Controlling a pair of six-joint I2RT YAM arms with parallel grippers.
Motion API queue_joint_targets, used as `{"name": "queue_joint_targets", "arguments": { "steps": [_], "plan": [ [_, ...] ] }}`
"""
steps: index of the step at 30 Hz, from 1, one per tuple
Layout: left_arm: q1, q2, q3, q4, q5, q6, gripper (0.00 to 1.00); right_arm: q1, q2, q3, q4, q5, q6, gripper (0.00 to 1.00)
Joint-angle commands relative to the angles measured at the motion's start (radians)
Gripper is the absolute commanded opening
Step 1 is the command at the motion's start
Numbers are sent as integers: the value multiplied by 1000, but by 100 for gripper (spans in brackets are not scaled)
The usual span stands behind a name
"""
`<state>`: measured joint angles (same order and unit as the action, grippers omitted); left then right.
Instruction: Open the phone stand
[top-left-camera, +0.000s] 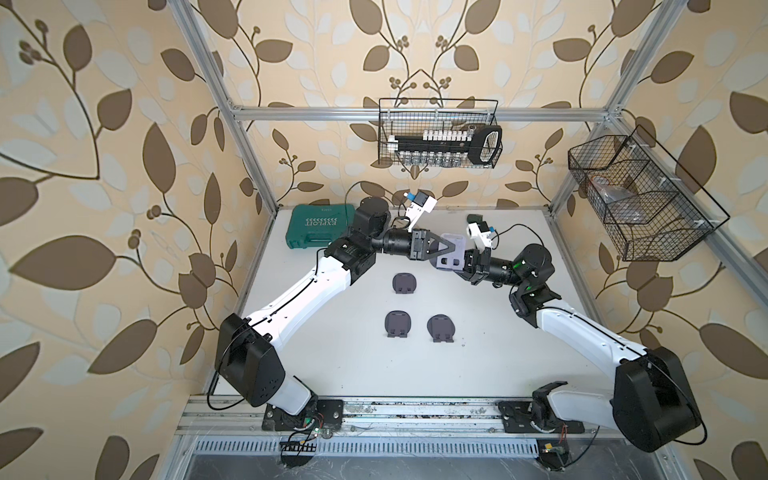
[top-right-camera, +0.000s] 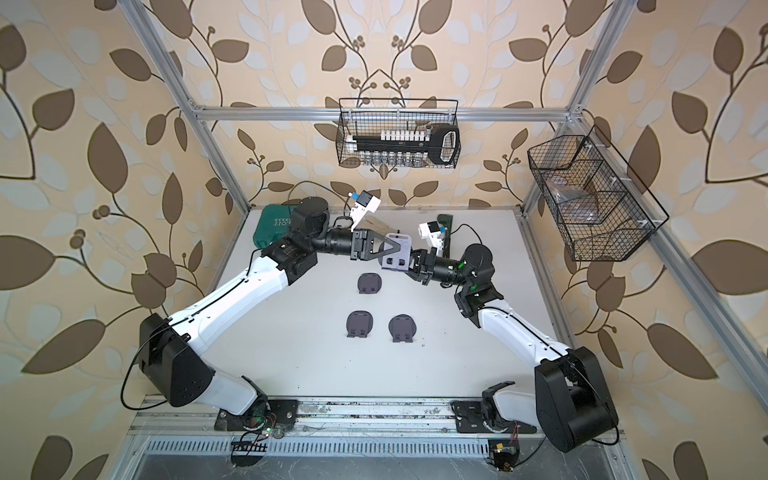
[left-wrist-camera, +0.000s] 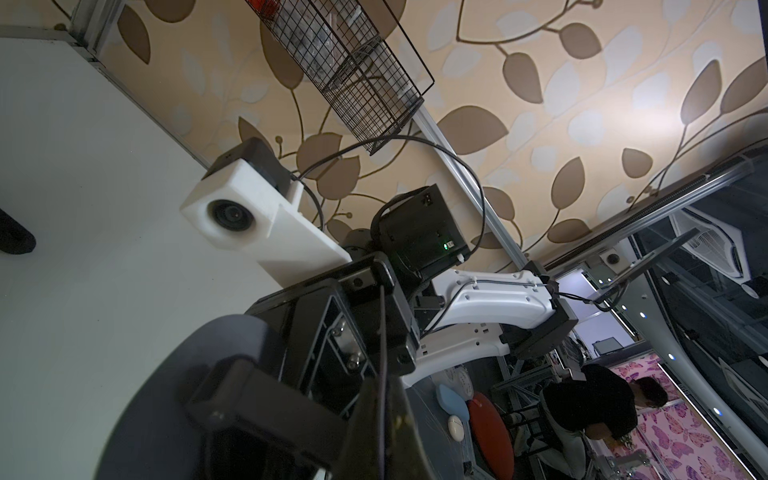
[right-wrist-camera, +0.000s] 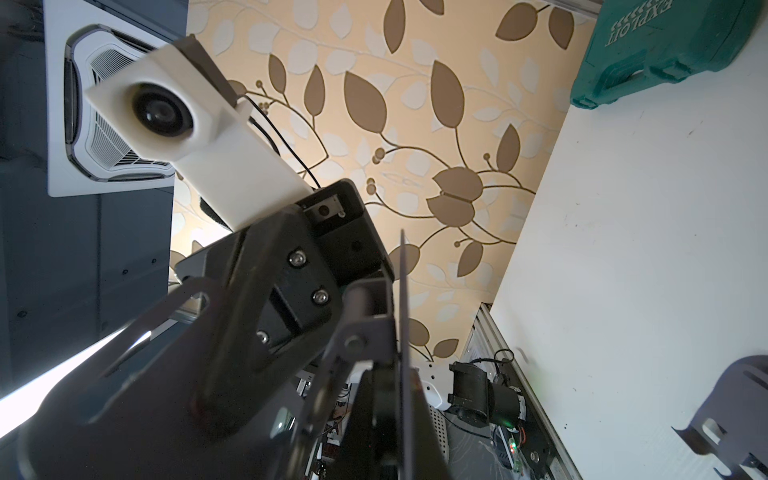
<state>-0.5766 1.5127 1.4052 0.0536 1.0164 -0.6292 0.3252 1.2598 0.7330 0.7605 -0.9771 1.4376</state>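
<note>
While gripped from both sides, phone stand (top-left-camera: 449, 263) (top-right-camera: 395, 262): raised off the table (top-left-camera: 374, 374), over its back half, between the two wrists; grey, broad face turned up in both top views; folded or spread, cannot tell.
Left gripper (top-left-camera: 448, 248) (top-right-camera: 392, 248): clamped on the phone stand from the left, one triangular finger lying across its upper face.
Right gripper (top-left-camera: 466, 261) (top-right-camera: 411, 261): pinched tight on the phone stand's right edge, fingertips mostly hidden behind the plate.
Left wrist view: phone stand (left-wrist-camera: 166, 395) as a dark rounded disc up close, with the right gripper's body just behind it.
Spare stands: three, flat on the table, apart from each other and from both arms; one (top-left-camera: 404, 284) just in front of the left wrist, two (top-left-camera: 398, 325) (top-left-camera: 441, 327) side by side nearer the front.
In the way: the nearest of the spare stands, low and just forward of the held one.
Green case (top-left-camera: 320, 227): back left of the table, closed, EXPLOIT on the lid, right end hidden by the left arm.
Dark object (top-left-camera: 475, 219): at the table's back edge behind the right wrist camera; too small to identify.
Back basket (top-left-camera: 438, 135): wire, hung on the rear rail, holding a black rail of sockets.
Side basket (top-left-camera: 636, 199): wire, on the right frame, split into compartments; contents unclear.
</note>
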Motion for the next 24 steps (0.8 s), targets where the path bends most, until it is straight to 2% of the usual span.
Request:
{"name": "queue_joint_targets", "arguments": {
  "steps": [1, 5, 10, 14, 16, 19, 24],
  "plan": [
    [10, 28, 99, 88, -21, 45, 0, 14, -60, 23, -258, -14, -138, 0],
    [24, 64, 115, 184, -5, -61, 0, 15, -100, 39, -397, -19, -249, 0],
    [37, 124, 176, 229, 8, -210, 0, 15, -108, 2, -401, -24, -276, 0],
    [58, 150, 171, 346, 11, -338, 0, 15, -128, -23, -376, -24, -280, 0],
    [60, 148, 158, 392, 9, -348, 0, 15, -130, -35, -330, -29, -248, 0],
    [60, 131, 132, 393, -13, -294, 0, 14, -114, -65, -173, -31, -128, 0],
    [60, 127, 81, 506, -26, -271, 0, 14, -75, -86, 44, -28, 53, 0]
  ]
}}
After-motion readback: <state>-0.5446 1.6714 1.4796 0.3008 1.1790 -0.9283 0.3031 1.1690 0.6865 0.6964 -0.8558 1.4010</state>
